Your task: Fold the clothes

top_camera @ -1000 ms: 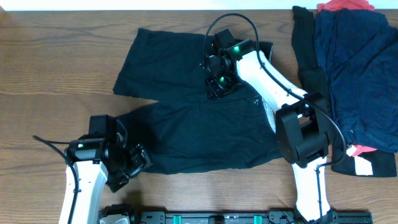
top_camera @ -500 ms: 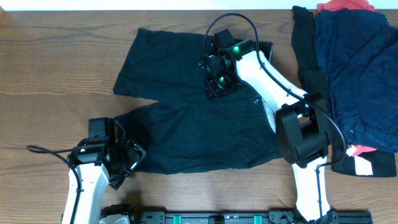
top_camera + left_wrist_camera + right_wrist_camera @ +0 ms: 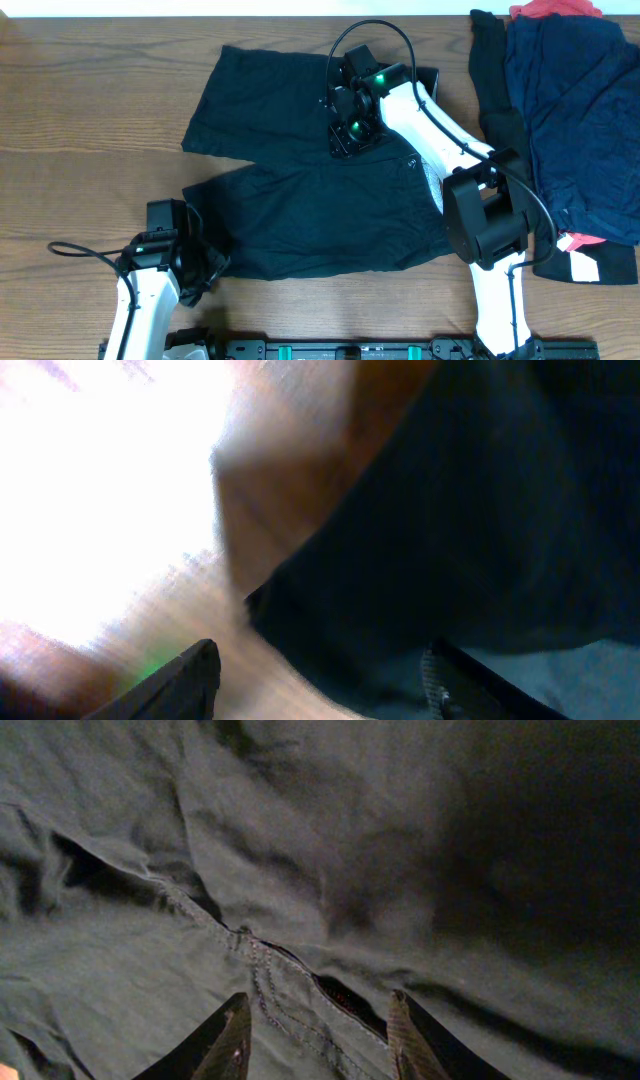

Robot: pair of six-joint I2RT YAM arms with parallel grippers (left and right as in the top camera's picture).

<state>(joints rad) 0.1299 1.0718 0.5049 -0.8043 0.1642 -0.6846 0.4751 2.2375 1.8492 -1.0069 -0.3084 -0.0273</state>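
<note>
Two arms, one garment. Black fabric shorts (image 3: pixel 300 205) lie spread flat in the middle of the brown wood-grain table (image 3: pixel 90 120), both legs fanning out to the left.

Left gripper (image 3: pixel 205 272): low at the hem corner of the nearer leg, by the table's front edge. The wrist view is blurred, but the fingers (image 3: pixel 185 680) stand apart with the dark hem edge lying between them. Nothing is pinched.

Right gripper (image 3: pixel 350 135): over the body of the shorts, between the crotch and the waistband. Its fingers (image 3: pixel 228 1038) are spread either side of a stitched seam and grip no cloth. Whether the tips touch the fabric cannot be told.

A heap of navy blue, black and red garments (image 3: pixel 570 110) sits at the right edge, unfolded.

Judgement: this is the opening of the first fold, with both grasps not yet taken. The next move calls for the left fingers to close on the hem corner, catching both layers rather than only the top one. The right should pin or pinch at the seam so the shorts do not slide. The near leg can then be carried over onto the far one.
</note>
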